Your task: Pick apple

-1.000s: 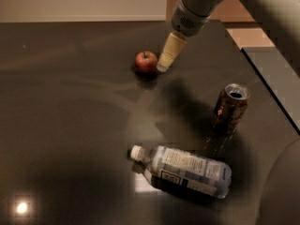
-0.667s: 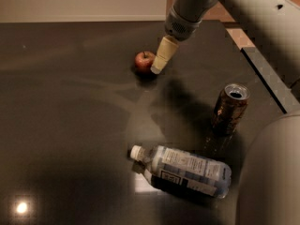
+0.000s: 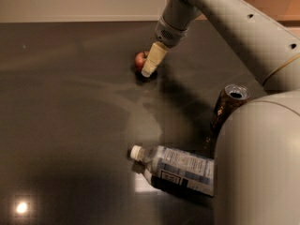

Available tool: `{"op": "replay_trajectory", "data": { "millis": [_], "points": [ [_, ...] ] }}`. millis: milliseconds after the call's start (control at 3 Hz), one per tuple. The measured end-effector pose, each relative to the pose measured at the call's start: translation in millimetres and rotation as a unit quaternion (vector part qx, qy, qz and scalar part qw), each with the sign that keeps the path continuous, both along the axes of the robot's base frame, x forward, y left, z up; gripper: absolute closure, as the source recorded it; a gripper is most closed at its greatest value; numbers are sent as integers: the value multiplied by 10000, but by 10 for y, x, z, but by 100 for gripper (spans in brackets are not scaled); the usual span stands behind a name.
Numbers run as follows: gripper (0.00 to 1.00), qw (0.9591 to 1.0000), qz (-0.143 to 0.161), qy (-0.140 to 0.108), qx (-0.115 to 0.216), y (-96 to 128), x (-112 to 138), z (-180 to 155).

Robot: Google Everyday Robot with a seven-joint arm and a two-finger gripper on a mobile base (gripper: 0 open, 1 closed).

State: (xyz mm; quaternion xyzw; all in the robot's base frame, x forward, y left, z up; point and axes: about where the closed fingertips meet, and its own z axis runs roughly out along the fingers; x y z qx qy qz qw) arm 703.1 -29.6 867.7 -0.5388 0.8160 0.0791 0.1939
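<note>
The small red apple [image 3: 139,59] sits on the dark tabletop [image 3: 70,116] at the upper middle of the camera view. My gripper [image 3: 151,65] reaches down from the grey arm at the top right. Its cream-coloured tip is right at the apple, covering the apple's right side and still a little above the table surface. Only the left part of the apple shows.
A brown can [image 3: 228,108] stands upright at the right. A clear plastic bottle with a white cap [image 3: 176,168] lies on its side at the lower middle. My arm's bulky grey body [image 3: 258,168] fills the lower right. The table's far edge meets a pale wall.
The gripper has moved left and down, from beside the apple's right to over its right side. The arm's body has swung further into the lower right.
</note>
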Motion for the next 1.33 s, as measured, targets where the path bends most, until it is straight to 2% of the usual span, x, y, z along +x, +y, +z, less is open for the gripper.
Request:
{"op": "replay_trajectory", "data": {
  "millis": [667, 1000, 1333],
  "points": [
    [0, 9998, 84, 155, 129, 195, 56, -129],
    [12, 9996, 139, 209, 160, 237, 41, -163],
    [36, 9993, 199, 233, 203, 285, 30, -171]
  ]
}}
